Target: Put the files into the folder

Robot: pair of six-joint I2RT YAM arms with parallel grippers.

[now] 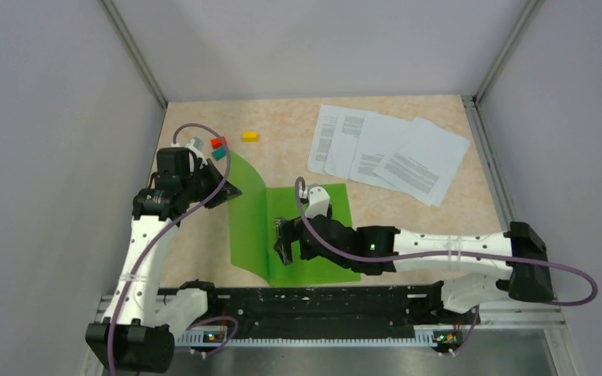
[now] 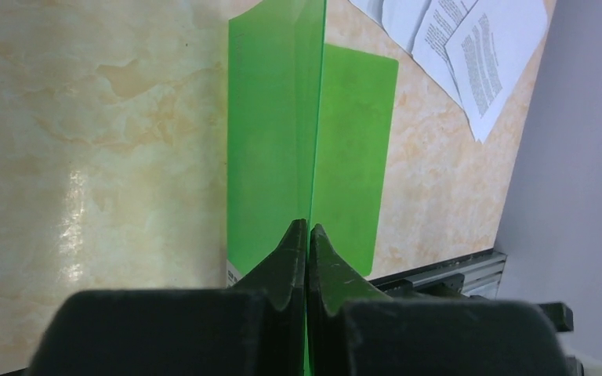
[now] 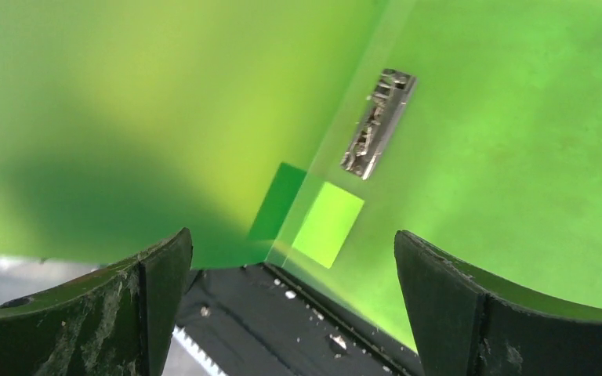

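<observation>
Pinching the green folder (image 1: pixel 248 211) by its raised cover, seen edge-on, the left hand (image 2: pixel 307 229) is clamped tight. Over the flat leaf the right hand (image 3: pixel 290 239) hovers spread wide, holding nothing; from above its arm hides part of that leaf. A metal clip (image 3: pixel 378 123) sits by the spine. The files (image 1: pixel 388 153) lie fanned on the worktop (image 1: pixel 282 129), far right, apart from the folder.

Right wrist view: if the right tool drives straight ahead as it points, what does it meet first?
The folder, probably at the fold between raised cover and flat one, beside the metal clip. Nothing shows between the right tool and it; depth unclear.
</observation>
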